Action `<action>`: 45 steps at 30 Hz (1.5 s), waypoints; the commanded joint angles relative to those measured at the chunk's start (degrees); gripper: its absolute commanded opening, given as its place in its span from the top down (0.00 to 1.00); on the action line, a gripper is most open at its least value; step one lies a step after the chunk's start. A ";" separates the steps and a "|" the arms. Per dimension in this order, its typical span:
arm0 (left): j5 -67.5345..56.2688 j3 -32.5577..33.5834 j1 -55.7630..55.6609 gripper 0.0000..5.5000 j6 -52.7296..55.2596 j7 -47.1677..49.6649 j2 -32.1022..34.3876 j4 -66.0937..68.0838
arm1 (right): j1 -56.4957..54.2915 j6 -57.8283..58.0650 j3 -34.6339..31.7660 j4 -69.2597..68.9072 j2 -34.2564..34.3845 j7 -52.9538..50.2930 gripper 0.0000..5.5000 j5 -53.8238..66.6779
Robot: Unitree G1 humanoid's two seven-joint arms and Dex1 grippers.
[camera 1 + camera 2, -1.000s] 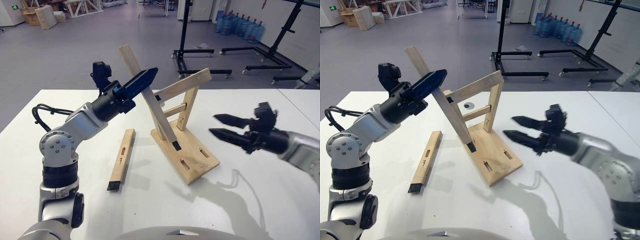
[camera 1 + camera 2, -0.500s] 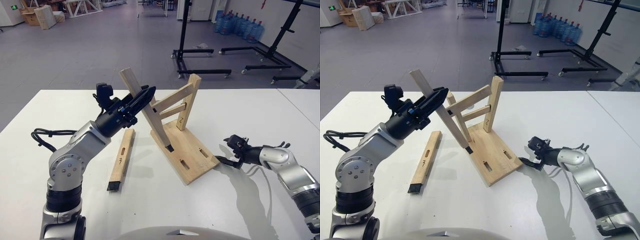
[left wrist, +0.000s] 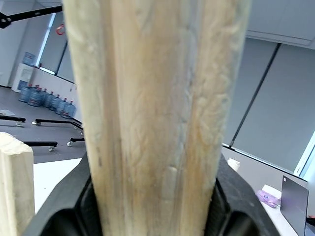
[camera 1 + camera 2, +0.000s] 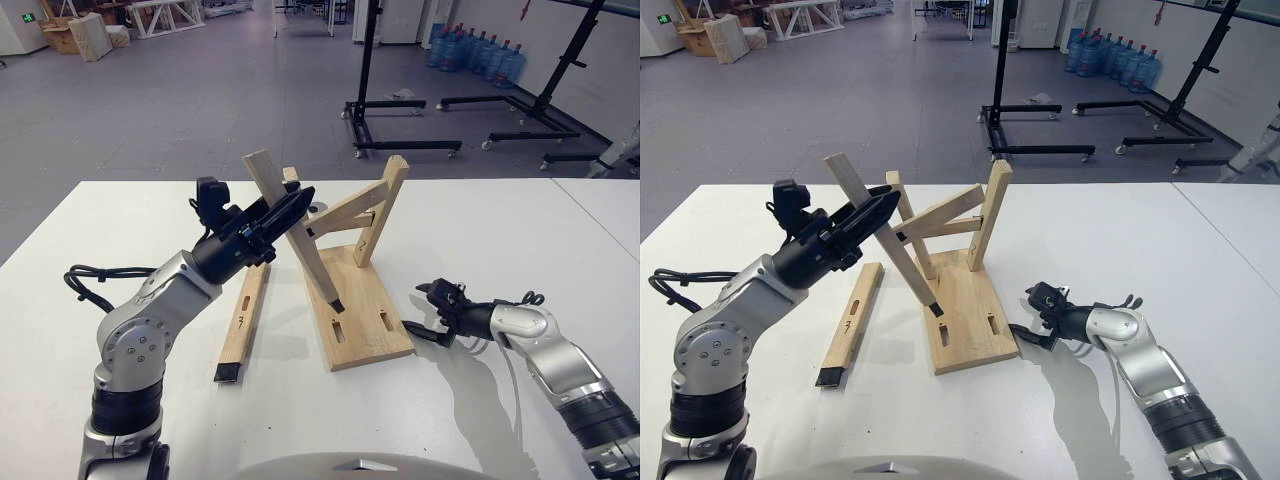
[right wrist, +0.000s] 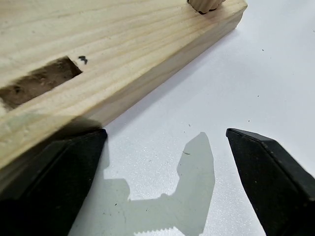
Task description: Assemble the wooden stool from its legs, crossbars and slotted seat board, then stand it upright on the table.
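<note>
I am gripping the tilted stool leg (image 4: pixel 318 268) with my left claw (image 4: pixel 292 203), my right claw (image 4: pixel 414 308) gaping open beside the slotted seat board (image 4: pixel 365 322).

Seat board: pale rectangular wooden board with cut slots (image 4: pixel 362 318), lying flat on the white surface (image 4: pixel 500 230).

Partial frame stands tilted on the board:
- Long pale square-section wooden leg (image 4: pixel 315 262) leans steeply. Its black-capped tip hovers above the board and the left tool (image 4: pixel 297 198) is clamped around its upper part.
- A second leg (image 4: pixel 918 250) stands behind it.
- A third leg (image 4: pixel 371 240) stands at the board's far end.
- One pale crossbar joins the two standing legs; another is fixed only to the held leg.

Loose slotted leg (image 4: pixel 244 320) lies flat just left of the board.
</note>
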 commanded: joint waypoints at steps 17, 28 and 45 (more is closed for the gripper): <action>20.36 -12.52 2.46 0.63 -9.81 -16.54 -2.64 10.66 | -4.00 6.80 -7.09 4.64 2.41 0.05 0.18 1.59; 26.02 -16.61 2.99 0.63 -12.97 -21.83 -3.22 13.08 | -3.86 7.68 -6.46 3.25 3.39 0.42 0.18 1.23; 38.14 -21.20 3.17 0.63 -20.65 -26.80 2.18 13.16 | -2.79 8.43 -5.64 1.86 5.31 -0.39 0.18 1.03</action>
